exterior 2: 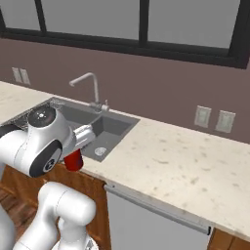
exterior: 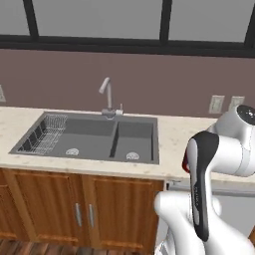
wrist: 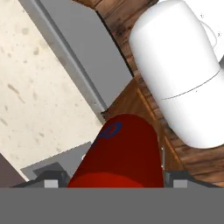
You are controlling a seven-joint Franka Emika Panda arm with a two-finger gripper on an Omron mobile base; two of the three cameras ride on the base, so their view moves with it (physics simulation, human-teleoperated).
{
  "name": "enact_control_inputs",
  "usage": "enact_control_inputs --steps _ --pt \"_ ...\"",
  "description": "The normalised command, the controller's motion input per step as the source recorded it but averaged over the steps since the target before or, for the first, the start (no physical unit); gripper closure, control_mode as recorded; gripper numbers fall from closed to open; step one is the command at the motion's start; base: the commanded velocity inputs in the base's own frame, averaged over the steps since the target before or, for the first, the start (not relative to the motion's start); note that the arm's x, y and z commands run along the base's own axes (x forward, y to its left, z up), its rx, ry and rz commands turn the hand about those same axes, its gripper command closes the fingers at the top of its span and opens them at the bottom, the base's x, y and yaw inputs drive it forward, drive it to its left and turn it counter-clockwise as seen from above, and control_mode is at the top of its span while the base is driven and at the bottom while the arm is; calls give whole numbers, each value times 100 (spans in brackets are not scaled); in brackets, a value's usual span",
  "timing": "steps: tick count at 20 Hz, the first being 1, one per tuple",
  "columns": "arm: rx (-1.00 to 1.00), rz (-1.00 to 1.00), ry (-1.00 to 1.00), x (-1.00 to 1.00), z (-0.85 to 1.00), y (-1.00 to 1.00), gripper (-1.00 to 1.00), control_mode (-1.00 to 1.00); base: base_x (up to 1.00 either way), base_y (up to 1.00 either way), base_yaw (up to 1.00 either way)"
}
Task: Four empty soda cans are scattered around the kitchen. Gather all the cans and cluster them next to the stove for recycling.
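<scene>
Red can (wrist: 119,153): clamped between the gripper (wrist: 113,180) fingers, held off the counter (exterior 2: 185,166) edge above the cabinets (exterior: 60,199). Hand view: blue mark on its side. Right base view: can beside the sink (exterior 2: 105,128). Left base view: sink's wire rack (exterior: 47,132), faucet (exterior: 107,97).

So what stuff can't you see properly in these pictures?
- Red soda can: in the right base view the robot's arm covers its top; in the left base view just a red sliver shows beside the arm.
- Dish rack: left base view, wires too fine to tell if anything lies inside.
</scene>
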Motion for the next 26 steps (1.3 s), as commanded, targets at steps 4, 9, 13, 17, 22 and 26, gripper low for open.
enact_control_inputs --steps 4,9,13,17,22,26 --pt "0 0 0 0 0 0 100 100 16 78 14" --pt "0 0 0 0 0 0 100 100 17 79 13" --pt "0 0 0 0 0 0 100 100 14 79 12" --pt "0 0 0 0 0 0 100 100 14 77 12" --pt "0 0 0 0 0 0 100 100 5 79 15" --pt "0 0 0 0 0 0 100 100 -2 67 30"
